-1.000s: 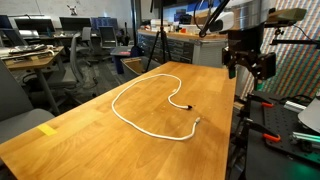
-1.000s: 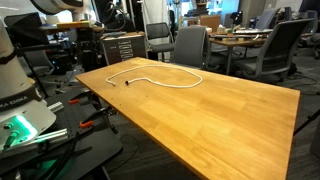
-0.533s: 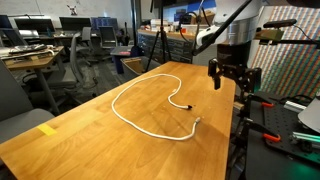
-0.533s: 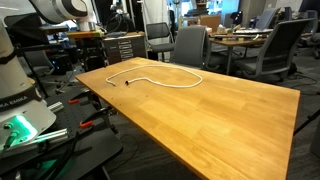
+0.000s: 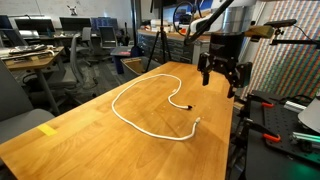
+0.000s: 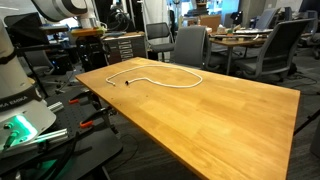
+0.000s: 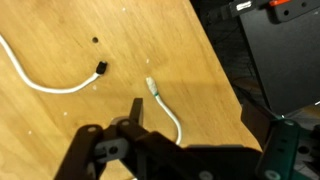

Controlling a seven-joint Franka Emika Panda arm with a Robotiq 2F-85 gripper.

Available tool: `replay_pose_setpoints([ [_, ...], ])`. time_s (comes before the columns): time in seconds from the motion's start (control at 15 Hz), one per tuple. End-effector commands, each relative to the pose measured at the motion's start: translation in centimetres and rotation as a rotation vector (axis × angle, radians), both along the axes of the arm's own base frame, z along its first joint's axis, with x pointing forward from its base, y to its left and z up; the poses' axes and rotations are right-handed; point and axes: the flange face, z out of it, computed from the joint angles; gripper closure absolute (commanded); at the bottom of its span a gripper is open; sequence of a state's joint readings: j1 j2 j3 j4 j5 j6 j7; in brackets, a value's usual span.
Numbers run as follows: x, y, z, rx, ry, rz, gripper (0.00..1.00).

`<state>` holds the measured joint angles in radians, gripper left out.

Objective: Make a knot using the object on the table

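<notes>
Gripper (image 5: 219, 80) hangs in the air over the far right edge of the table (image 5: 90, 150), jaws spread apart, nothing between them, not touching the cord. White cord (image 5: 113, 102) lies flat on the wood top as one big open loop in the far half of the table, no knot in it, no crossing visible. Its two ends sit near each other on the right side of the loop, apart, not touching: dark plug end (image 5: 190, 105) farther in, pale end (image 5: 197, 122) nearer the right edge. Gripper is beyond both ends, toward the far right, well above the surface. Wrist view: dark plug (image 7: 99, 68) on the left with its cord curving away left, pale tip (image 7: 150, 86) to the right with its cord running down toward the gripper body, which is dark and blurred at the bottom. Yellow tape mark (image 5: 47, 129) sits near the near left edge, well apart from the cord. In an exterior view the loop (image 6: 165, 78) lies at the far left end of the table (image 6: 230, 110).
</notes>
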<state>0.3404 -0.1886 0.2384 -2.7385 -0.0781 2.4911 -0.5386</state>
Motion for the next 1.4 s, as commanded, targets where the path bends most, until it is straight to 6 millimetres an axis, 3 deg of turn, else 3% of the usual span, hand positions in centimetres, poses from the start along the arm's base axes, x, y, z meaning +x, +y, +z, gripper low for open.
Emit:
replay_pose_setpoints([
  [0.0, 0.1, 0.4, 1.6, 0.088, -0.067, 0.064, 0.00],
  [0.07, 0.5, 0.8, 1.3, 0.093, -0.050, 0.079, 0.00],
  [0.13, -1.0, 0.2, -0.1, 0.022, 0.077, 0.114, 0.00],
  [0.2, 0.0, 0.3, 0.4, 0.043, -0.002, 0.065, 0.00],
  [0.4, -0.9, 0.2, -0.5, 0.011, 0.064, 0.096, 0.00],
  [0.73, 2.5, 1.0, -2.4, 0.058, -0.107, 0.127, 0.00],
  [1.07, 5.5, -0.5, -7.4, 0.029, -0.077, 0.103, 0.00],
  [1.33, 6.6, -0.1, -11.6, 0.018, -0.008, 0.096, 0.00],
])
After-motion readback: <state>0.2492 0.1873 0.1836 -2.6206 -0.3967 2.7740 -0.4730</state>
